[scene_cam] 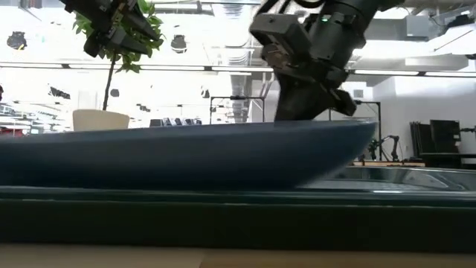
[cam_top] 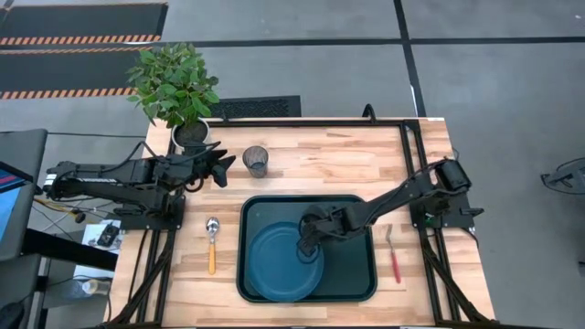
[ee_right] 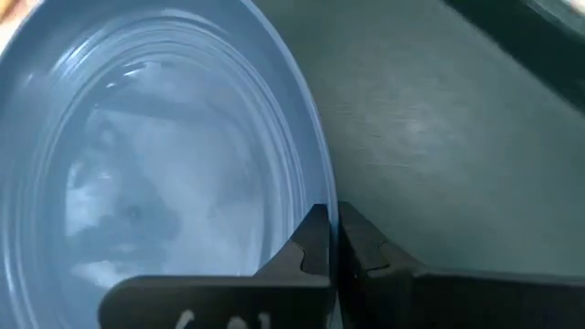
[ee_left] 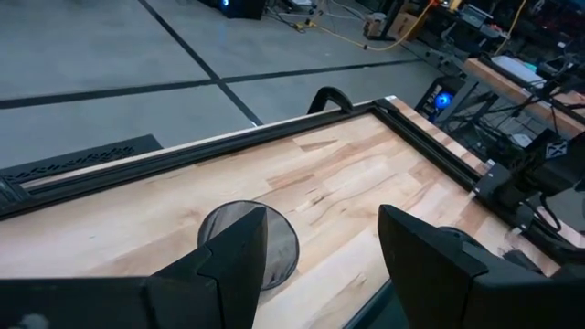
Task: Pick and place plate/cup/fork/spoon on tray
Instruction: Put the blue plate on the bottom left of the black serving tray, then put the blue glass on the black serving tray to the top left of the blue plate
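The dull blue plate [cam_top: 281,263] lies inside the dark green tray [cam_top: 352,274], in its left half. My right gripper [cam_top: 307,245] is shut on the plate's far right rim. It also shows in the right wrist view [ee_right: 334,239]. The dark grey cup [cam_top: 255,161] stands upright on the table beyond the tray. My left gripper [cam_top: 226,167] is open and empty, just left of the cup and above the table. The left wrist view shows the cup [ee_left: 249,245] ahead of its fingers. The orange-handled spoon [cam_top: 212,245] lies left of the tray, and the red-handled fork [cam_top: 393,254] lies right of it. My right gripper pinches the plate's raised rim [ee_right: 322,196] between its two fingers, one finger inside the plate and one outside. The fingers come from above, slanting down from the table's right. In the low view the held side of the plate [scene_cam: 349,134] stands slightly higher than the other.
A potted plant [cam_top: 176,87] in a white pot stands at the table's far left corner, behind my left arm. The tray's right half [cam_top: 352,251] is bare. Bare wood lies at the far right of the table [cam_top: 366,155].
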